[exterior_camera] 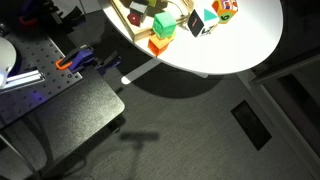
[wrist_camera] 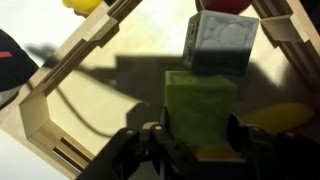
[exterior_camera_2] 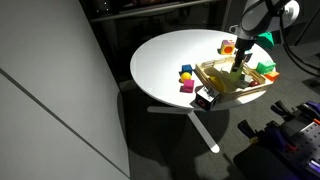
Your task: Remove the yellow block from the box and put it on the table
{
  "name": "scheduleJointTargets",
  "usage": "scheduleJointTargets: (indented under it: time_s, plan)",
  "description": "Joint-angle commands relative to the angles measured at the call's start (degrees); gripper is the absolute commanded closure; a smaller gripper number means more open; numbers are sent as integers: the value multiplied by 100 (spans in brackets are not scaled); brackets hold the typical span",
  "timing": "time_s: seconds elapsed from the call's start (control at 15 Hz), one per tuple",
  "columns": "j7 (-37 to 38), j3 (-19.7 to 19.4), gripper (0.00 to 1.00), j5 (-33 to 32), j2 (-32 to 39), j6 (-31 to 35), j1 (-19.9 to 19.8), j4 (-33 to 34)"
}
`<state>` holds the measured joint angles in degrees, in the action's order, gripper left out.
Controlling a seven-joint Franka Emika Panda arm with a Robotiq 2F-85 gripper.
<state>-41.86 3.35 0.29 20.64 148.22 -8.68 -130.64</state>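
Down inside the box (wrist_camera: 60, 95), right between the fingers (wrist_camera: 245, 140), sits the yellow block (wrist_camera: 200, 100): pale, a touch lime, flat on the wooden floor. The fingers are closed in on its two opposite sides, gripping it low down, and the block is not yet off the floor.

Just beyond the fingers stands a grey block (wrist_camera: 220, 40), slightly turned and close against the yellow block's far face; I can't tell whether the two touch. Further past it, a sliver of something red (wrist_camera: 225, 4) shows at the frame's edge. To one side of the fingers a rounded yellow piece (wrist_camera: 285, 120) lies on the box floor. To the other side the slatted wall of the box runs off diagonally.

In an exterior view, the arm (exterior_camera_2: 262, 15) comes down from above, with the fingers sunk into the middle of the box. The box rests on the round white bench (exterior_camera_2: 170, 55). Outside the box, well away from the fingers, there's a small cluster of blue, yellow and pink blocks (exterior_camera_2: 186, 78), and a black cube (exterior_camera_2: 205, 98) sits at the box's near corner. On the opposite side of the fingers are a green block (exterior_camera_2: 266, 68) and an orange block (exterior_camera_2: 272, 76); whether they're inside the rim, I can't tell.
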Motion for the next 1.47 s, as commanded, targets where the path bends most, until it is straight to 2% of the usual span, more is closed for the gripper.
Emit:
scheduleJointTargets:
  time_s: [0.0,0.4,1.0,1.4]
  plan:
    - [262,-46,70,193,-175,-347,-121,159]
    - [730,-170,70,535,-153,-294,-301,385]
    - [1594,-467,70,711,-36,-119,-550,596]
    - [1848,-596,70,923,2,-88,-742,644]
